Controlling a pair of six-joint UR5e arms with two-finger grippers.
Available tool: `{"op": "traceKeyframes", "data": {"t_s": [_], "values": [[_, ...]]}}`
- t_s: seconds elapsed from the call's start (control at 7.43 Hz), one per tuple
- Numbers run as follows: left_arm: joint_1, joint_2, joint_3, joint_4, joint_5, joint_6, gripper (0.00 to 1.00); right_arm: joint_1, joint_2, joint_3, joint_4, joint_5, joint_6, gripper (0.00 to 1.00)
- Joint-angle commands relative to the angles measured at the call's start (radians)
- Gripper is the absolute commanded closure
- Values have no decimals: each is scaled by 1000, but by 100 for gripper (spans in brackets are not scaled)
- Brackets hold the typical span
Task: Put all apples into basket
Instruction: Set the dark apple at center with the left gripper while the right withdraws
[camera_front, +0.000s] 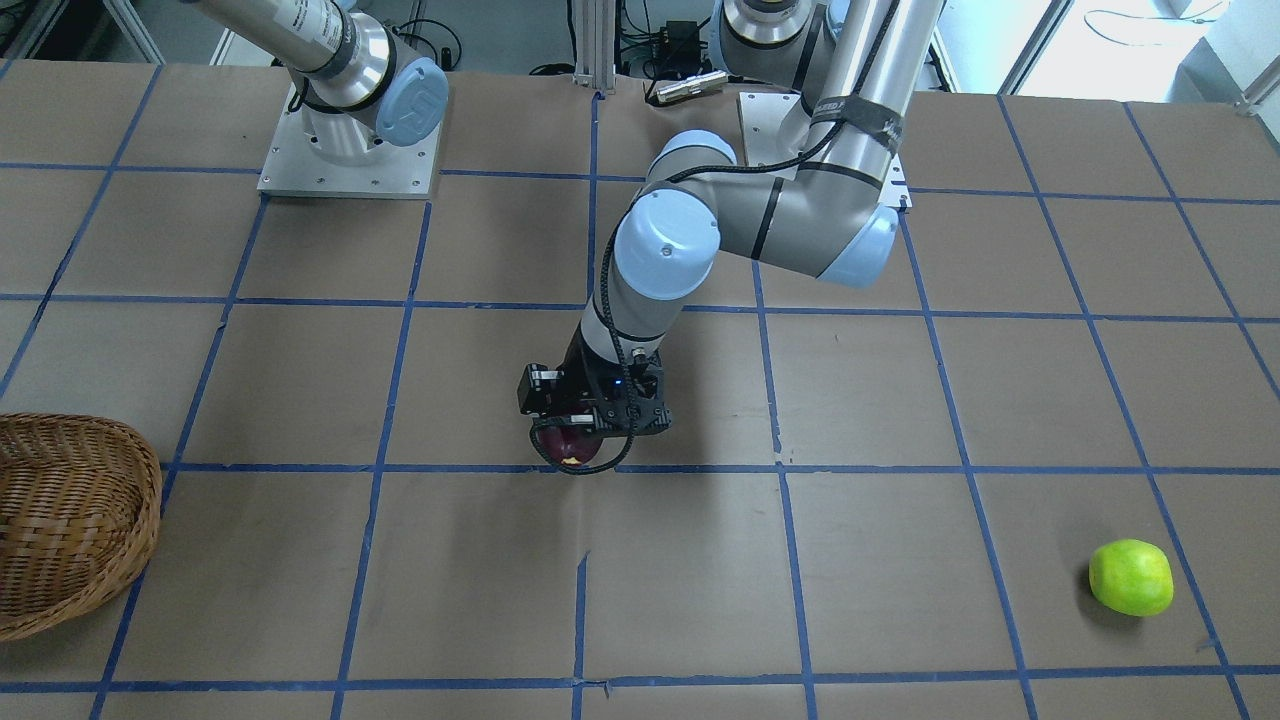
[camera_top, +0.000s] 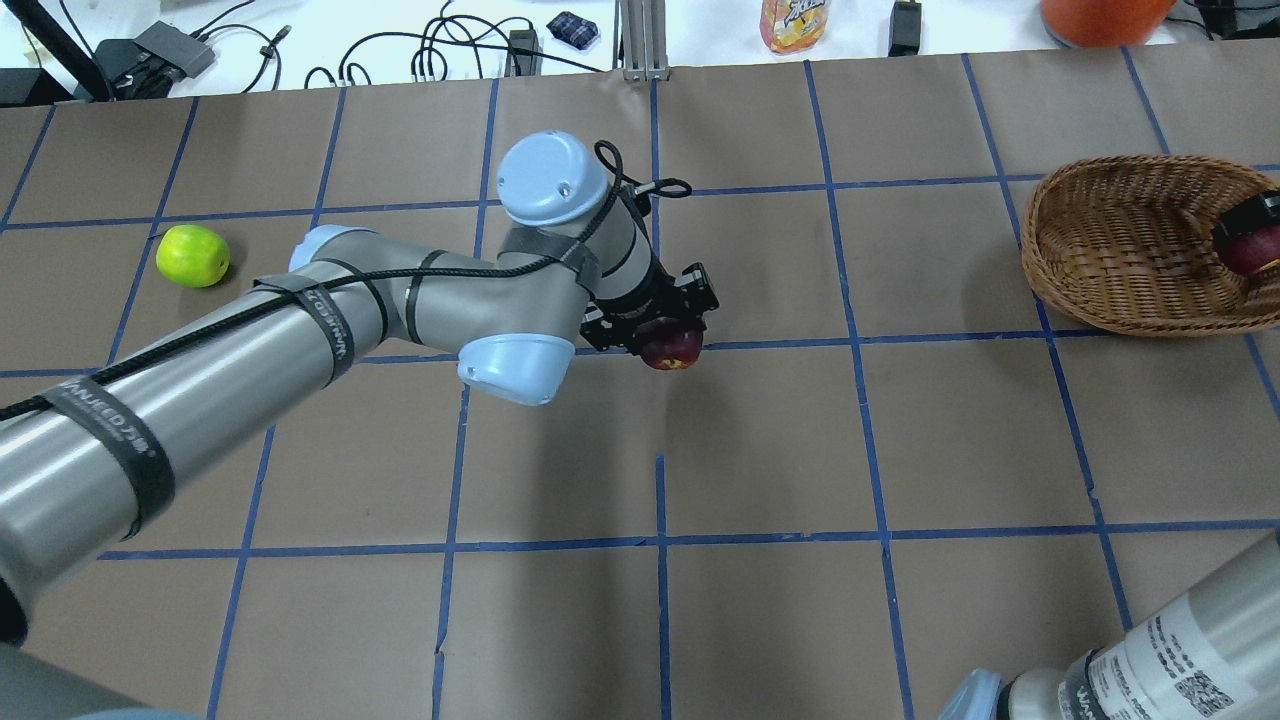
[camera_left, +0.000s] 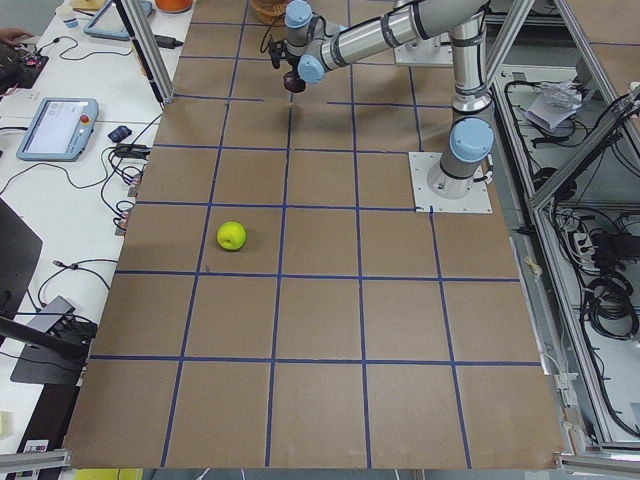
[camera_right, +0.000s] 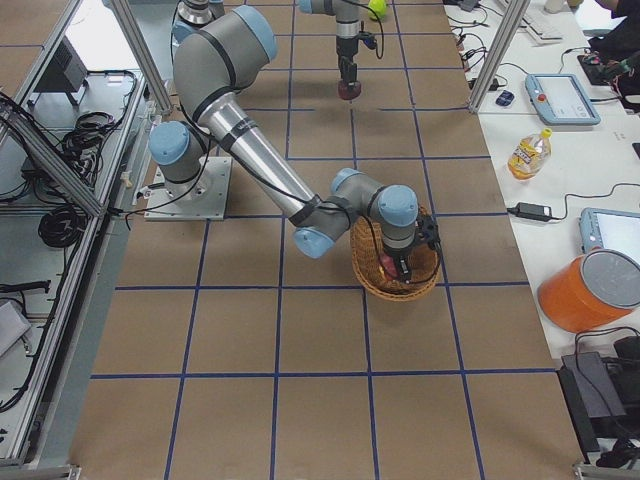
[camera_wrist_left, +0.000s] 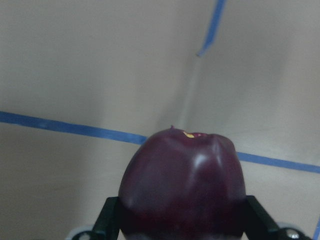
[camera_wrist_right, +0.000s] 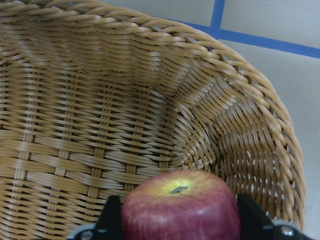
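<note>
While the red apple (camera_wrist_right: 180, 210) w/ its yellowish top is hanging inside the basket (camera_wrist_right: 100, 125), down close to the weave, the right gripper (camera_top: 1248, 232) is releasing it from both sides. Its fingers (camera_wrist_right: 112, 220) are already opening to let it go, so I'm calling that one nearly home but not delivered. Over at mid-table the maroon apple (camera_top: 671, 346) is riding in the left gripper (camera_front: 578, 430), jaws closed onto its flanks. It's looking lifted clear of the table (camera_top: 760, 450), going by the side views, and it's sitting well apart from the basket, w/ a long carry toward the robot's right ahead of it. Meanwhile the green apple (camera_top: 193, 255) is lying alone at the far left end, nobody touching it, well apart from both arms & about as far from the basket as it gets. Score as I'm reading it: zero apples resting free in the basket, one about to drop, one in transit, one waiting. What's remaining, prob.: the right side finishing its release & backing out, the maroon getting across somehow (carry or hand-over, can't say), then someone going for the green. The right wrist view is showing no other fruit in the basket, tho part of the interior is hiding behind the red one.
</note>
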Motion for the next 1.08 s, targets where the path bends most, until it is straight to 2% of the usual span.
{"op": "traceKeyframes", "data": {"t_s": [0.0,0.27,0.54,0.81,0.94], "values": [[-45,-71,2,49,28,-18,1,-5,5,-35,87,3,3,0],[-20,-25,15,34,149,116,0,13,-34,-35,137,2,21,0],[123,77,28,-94,118,148,0,90,-112,-22,279,-16,178,0],[306,174,130,-415,118,379,0,229,-205,29,336,-32,267,0],[442,193,187,-569,125,559,0,296,-268,92,349,-36,410,0]]}}
